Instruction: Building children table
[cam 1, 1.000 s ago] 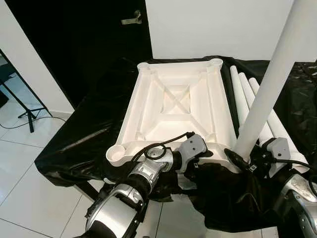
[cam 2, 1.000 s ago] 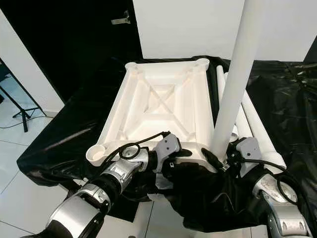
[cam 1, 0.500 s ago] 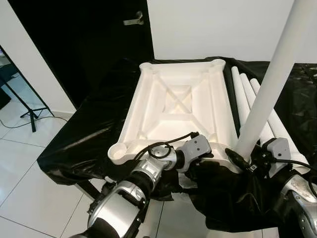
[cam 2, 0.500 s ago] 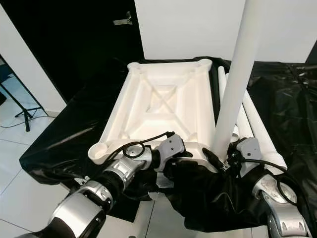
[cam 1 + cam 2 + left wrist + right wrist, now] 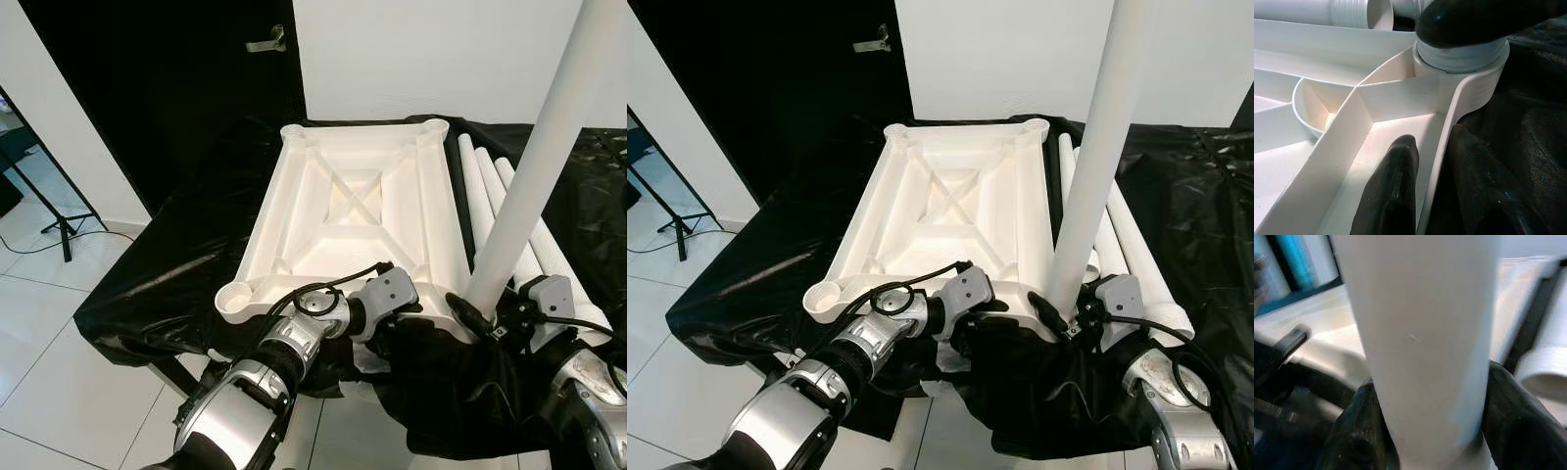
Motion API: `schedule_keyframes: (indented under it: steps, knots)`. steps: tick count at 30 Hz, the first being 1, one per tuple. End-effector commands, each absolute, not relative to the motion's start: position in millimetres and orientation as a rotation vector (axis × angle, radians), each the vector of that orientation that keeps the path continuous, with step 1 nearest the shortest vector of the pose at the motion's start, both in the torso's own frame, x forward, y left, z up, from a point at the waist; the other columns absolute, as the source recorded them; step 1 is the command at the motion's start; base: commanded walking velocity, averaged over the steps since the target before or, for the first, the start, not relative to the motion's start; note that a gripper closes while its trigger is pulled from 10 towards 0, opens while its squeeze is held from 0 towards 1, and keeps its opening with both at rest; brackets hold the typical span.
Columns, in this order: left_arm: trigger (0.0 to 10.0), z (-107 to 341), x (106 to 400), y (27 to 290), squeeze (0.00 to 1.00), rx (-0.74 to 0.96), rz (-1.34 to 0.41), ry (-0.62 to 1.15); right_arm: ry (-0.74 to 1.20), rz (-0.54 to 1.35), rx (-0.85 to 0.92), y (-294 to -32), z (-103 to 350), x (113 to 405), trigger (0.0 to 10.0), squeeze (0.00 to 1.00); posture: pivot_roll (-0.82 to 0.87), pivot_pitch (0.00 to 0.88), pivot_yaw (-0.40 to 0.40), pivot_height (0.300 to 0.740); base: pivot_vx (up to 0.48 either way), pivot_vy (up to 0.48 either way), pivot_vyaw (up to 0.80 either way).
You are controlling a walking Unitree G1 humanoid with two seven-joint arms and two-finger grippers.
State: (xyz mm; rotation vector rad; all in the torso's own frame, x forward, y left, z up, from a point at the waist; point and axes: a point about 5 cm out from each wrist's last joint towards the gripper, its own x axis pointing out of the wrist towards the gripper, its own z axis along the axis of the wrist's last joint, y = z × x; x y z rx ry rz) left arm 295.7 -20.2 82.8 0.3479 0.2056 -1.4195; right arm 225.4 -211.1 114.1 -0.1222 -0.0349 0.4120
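An upside-down white table top [image 5: 343, 211] with ribs and round corner sockets lies on a black cloth [image 5: 196, 255]. My left gripper [image 5: 397, 315] is shut on its near rim, with one finger [image 5: 1393, 196] inside the rim and the other outside. At the near right corner socket [image 5: 1464, 58] a white table leg [image 5: 534, 186] stands upright. My right gripper [image 5: 480, 318] is shut on the leg low down, a black finger [image 5: 1359, 440] on each side of it. Three spare legs [image 5: 480, 196] lie to the right of the top.
The cloth hangs over the front and left edges of the support, with white tiled floor [image 5: 59, 372] below. A black door [image 5: 167, 78] with a metal handle stands behind on the left. A tripod foot [image 5: 59, 230] rests on the floor at far left.
The whole view has shifted slightly as the camera moved. Both grippers keep their holds, and the leg stays upright at the corner.
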Motion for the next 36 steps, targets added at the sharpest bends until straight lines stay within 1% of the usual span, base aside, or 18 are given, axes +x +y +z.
schedule_keyframes:
  steps: [1, 2, 5, 9, 15, 24, 36]
  knots:
    - [10.0, 44.5, 279.7, -8.3, 0.0, 0.364, -1.387, 0.397, -0.006, 0.426, -0.072, -197.4, 106.3, 223.4, 10.0, 0.0, 0.05, 0.0, 0.063, 0.74, 0.0, 0.0, 0.0]
    - [10.0, 44.2, 279.5, -8.4, 0.0, 0.363, -1.386, 0.398, -0.026, 0.307, -0.019, -194.0, 104.8, 224.0, 10.0, 0.0, 0.05, 0.0, 0.06, 0.74, 0.0, 0.0, 0.0]
    - [10.0, 44.3, 279.6, -8.6, 0.0, 0.361, -1.385, 0.398, -0.04, 0.171, 0.005, -193.4, 101.9, 221.4, 10.0, 0.0, 0.05, 0.0, 0.059, 0.74, 0.0, 0.0, 0.0]
    - [10.0, 44.3, 279.8, -8.6, 0.0, 0.362, -1.382, 0.397, -0.043, 0.128, -0.003, -188.4, 98.5, 216.6, 10.0, 0.0, 0.05, 0.0, 0.057, 0.74, 0.0, 0.0, 0.0]
    - [10.0, 44.3, 280.1, -8.5, 0.0, 0.368, -1.382, 0.396, -0.051, 0.117, -0.018, -193.5, 101.6, 220.7, 10.0, 0.0, 0.05, 0.0, 0.059, 0.74, 0.0, 0.0, 0.0]
    - [10.0, 46.3, 281.9, -9.9, 0.0, 0.372, -1.376, 0.39, -0.064, 0.124, -0.052, -187.9, 106.7, 226.2, 10.0, 0.0, 0.05, 0.0, 0.047, 0.74, 0.0, 0.0, 0.0]
    - [10.0, 44.5, 281.8, -8.1, 0.0, 0.369, -1.362, 0.393, -0.067, 0.134, -0.067, -190.7, 109.2, 229.8, 10.0, 0.0, 0.06, 0.0, 0.04, 0.74, 0.0, 0.0, 0.0]
